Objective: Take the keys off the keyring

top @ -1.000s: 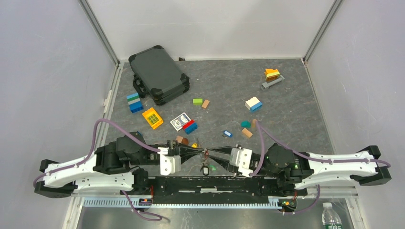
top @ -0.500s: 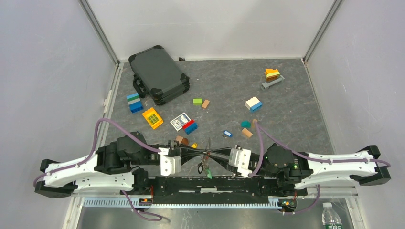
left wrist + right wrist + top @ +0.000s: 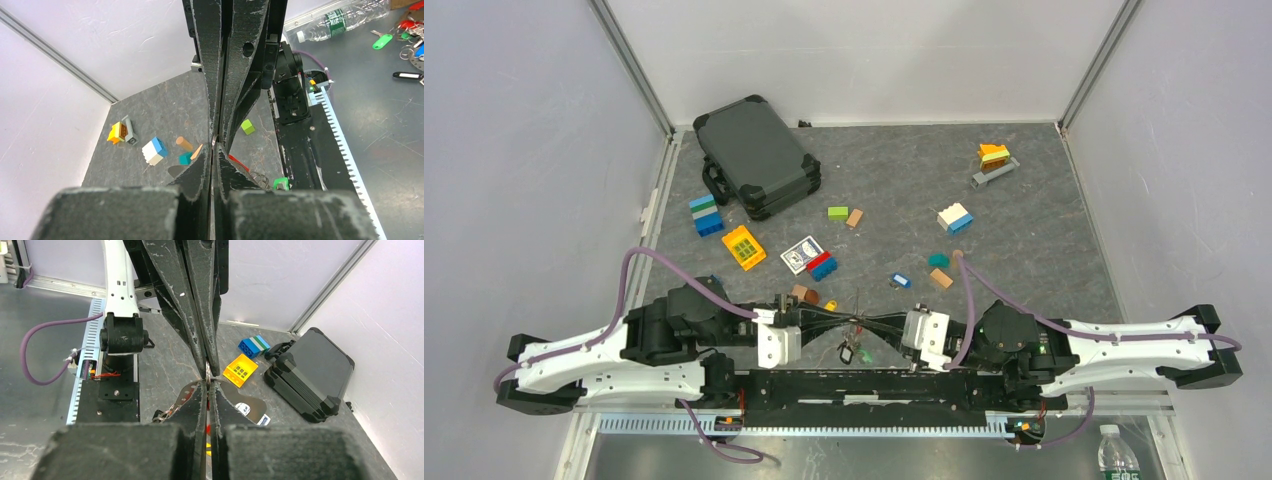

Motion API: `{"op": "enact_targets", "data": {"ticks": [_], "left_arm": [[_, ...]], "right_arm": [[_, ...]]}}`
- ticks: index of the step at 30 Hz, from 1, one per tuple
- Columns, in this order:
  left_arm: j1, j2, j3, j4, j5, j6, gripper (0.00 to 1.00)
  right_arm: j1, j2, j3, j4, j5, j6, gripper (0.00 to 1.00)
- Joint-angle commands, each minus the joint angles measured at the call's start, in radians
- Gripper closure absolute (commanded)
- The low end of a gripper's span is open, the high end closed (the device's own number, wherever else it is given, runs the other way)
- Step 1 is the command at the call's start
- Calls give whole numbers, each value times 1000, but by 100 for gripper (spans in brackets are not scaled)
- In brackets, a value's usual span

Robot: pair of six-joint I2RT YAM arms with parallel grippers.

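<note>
Above the table point(image 3: 1024, 230), nearer than the playing-card box point(image 3: 800, 254), the left tool point(image 3: 848, 322) and right tool point(image 3: 870, 322) met tip to tip, both clenched on the keyring point(image 3: 857, 305); over the last second its loop had stayed at the fingertips; the keys point(image 3: 852, 352) dangled below, seemingly none freed.
</note>
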Motion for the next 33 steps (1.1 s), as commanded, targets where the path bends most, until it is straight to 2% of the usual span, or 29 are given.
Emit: {"op": "enact_targets", "data": {"ticks": [1, 3, 5, 9, 14, 18, 33], "left_arm": [[-5, -14, 14, 41, -1, -25, 91], [-4, -7, 33, -2, -12, -17, 78], [-5, 10, 66, -60, -16, -5, 71], [-5, 64, 161, -203, -36, 32, 65], [-5, 177, 279, -386, -66, 90, 64], [-4, 262, 337, -471, -95, 118, 65], [-4, 272, 348, -472, -104, 137, 70]], "right_arm": [[2, 7, 43, -33, 27, 14, 100], [1, 18, 70, -73, 41, 14, 100], [1, 31, 100, -114, 57, 15, 100], [1, 62, 165, -229, 81, 26, 100], [1, 109, 253, -349, 125, 52, 100], [2, 153, 317, -428, 155, 70, 100], [1, 168, 320, -455, 175, 76, 100]]}}
